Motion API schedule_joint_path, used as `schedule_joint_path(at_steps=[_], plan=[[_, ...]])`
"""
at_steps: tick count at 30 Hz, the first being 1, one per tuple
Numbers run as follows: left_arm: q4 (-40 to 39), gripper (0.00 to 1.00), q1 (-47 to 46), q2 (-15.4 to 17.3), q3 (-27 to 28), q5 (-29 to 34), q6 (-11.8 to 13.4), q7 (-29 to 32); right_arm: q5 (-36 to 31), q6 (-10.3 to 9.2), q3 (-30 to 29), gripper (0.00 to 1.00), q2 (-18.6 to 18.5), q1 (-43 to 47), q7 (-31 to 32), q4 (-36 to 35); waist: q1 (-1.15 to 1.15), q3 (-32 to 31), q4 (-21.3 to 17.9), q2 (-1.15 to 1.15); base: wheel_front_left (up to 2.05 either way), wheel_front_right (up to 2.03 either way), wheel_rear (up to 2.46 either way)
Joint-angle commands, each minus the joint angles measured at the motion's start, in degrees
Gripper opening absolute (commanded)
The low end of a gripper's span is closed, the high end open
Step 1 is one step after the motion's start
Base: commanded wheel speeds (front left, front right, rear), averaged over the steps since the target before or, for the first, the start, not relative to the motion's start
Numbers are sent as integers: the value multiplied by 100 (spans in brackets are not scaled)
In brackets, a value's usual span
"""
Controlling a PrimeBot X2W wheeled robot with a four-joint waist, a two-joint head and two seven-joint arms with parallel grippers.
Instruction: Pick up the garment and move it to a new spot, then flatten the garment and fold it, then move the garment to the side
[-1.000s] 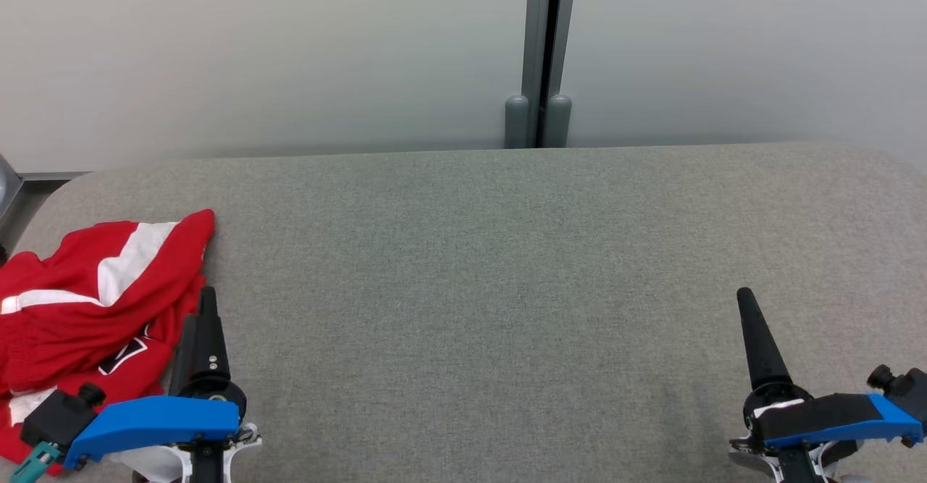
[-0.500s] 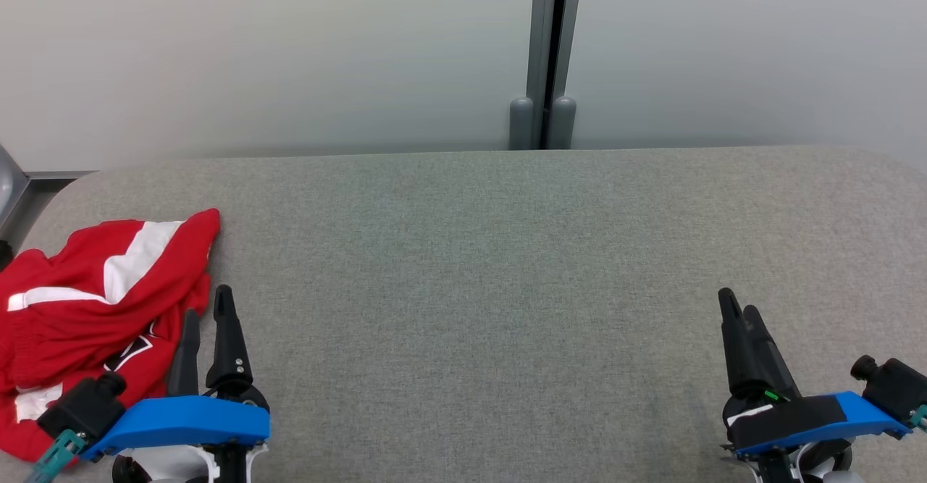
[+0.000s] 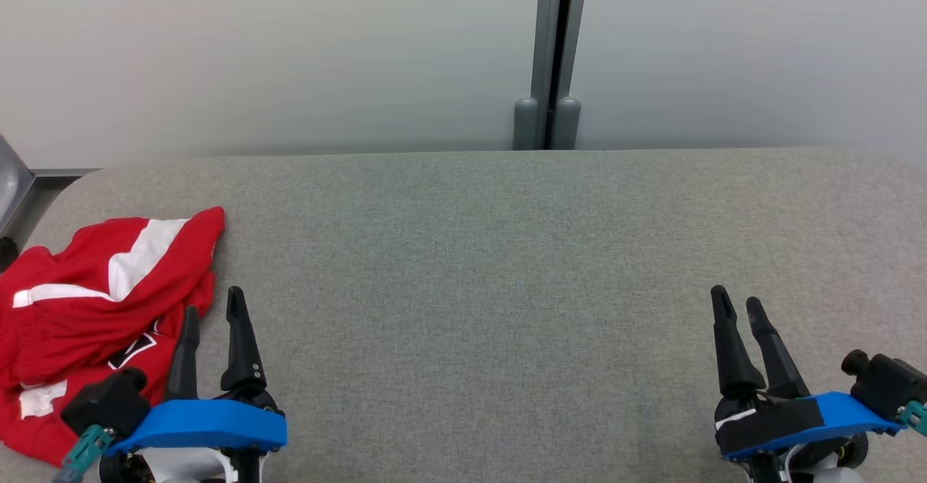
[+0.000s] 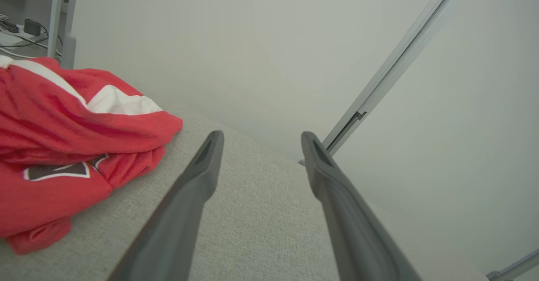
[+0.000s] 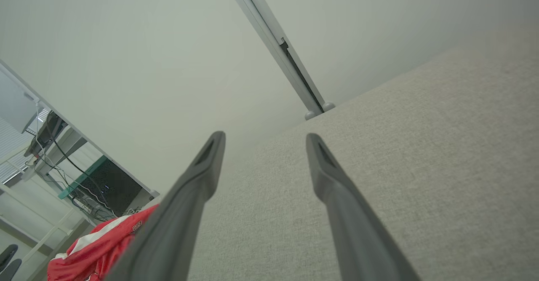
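- A red garment (image 3: 101, 309) with white stripes and a dark, white-edged patch is seen lying crumpled on the grey fabric surface (image 3: 507, 266). It is bunched against the left edge, closer to the near-left corner than to the far-left one.
- The left gripper (image 3: 212, 303) is held over the near-left part of the surface, just beside the garment's right side. Its two dark fingers are spread wide, and nothing is held between them.
- In the head view the left finger of that gripper is seen overlapping the garment's rim; whether cloth is touched cannot be told.
- In the left wrist view the garment is seen to the left of both fingers, with bare grey fabric showing in the gap between them.
- The right gripper (image 3: 736, 296) is held over the near-right part of the surface, well apart from the garment. Its fingers are likewise spread wide, with nothing gripped.
- Behind the far edge of the surface, pale wall panels (image 3: 290, 56) are joined by a grey upright post (image 3: 554, 56), placed near the middle of that edge.
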Motion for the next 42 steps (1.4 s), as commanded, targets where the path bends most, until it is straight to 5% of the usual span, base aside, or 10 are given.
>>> schedule_joint_path(at_steps=[1, 42], plan=[[-55, 100, -72, 39, 0, 189, 30, -57, -179, 15, 5, 100, -36, -72, -56, -67, 0, 2, 4, 0, 0, 0, 0], [208, 100, 1, 67, -225, 2406, 338, -597, -2516, 19, 76, 100, -45, -69, -589, 186, 0, -13, 85, 0, 0, 0, 0]])
